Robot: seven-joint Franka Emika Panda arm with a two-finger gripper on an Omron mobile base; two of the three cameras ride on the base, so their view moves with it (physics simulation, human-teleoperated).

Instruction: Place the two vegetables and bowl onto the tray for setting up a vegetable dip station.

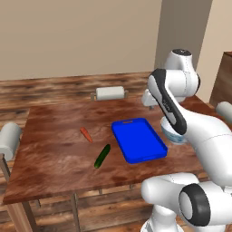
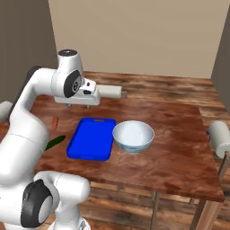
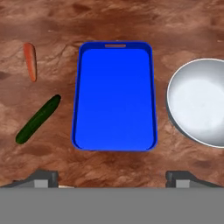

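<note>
The bright blue tray (image 3: 114, 98) lies bare in the middle of the hand view, its handle slot at the far end. To its left lie the orange carrot (image 3: 30, 61) and, nearer, the dark green cucumber (image 3: 38, 119), both on the wood. The pale bowl (image 3: 199, 101) stands upright just right of the tray. My gripper (image 3: 113, 179) hangs open and holds nothing, high above the tray's near end. In the right base view the gripper (image 2: 81, 104) hovers over the tray's (image 2: 92, 138) far end, with the bowl (image 2: 133, 135) beside it. From the left, my arm partly hides the bowl (image 1: 174, 136).
Everything rests on a wooden table (image 1: 54, 167). A white chair backrest stands behind the table's far edge. Another backrest stands at the left end, and a third backrest (image 2: 220, 137) at the right end.
</note>
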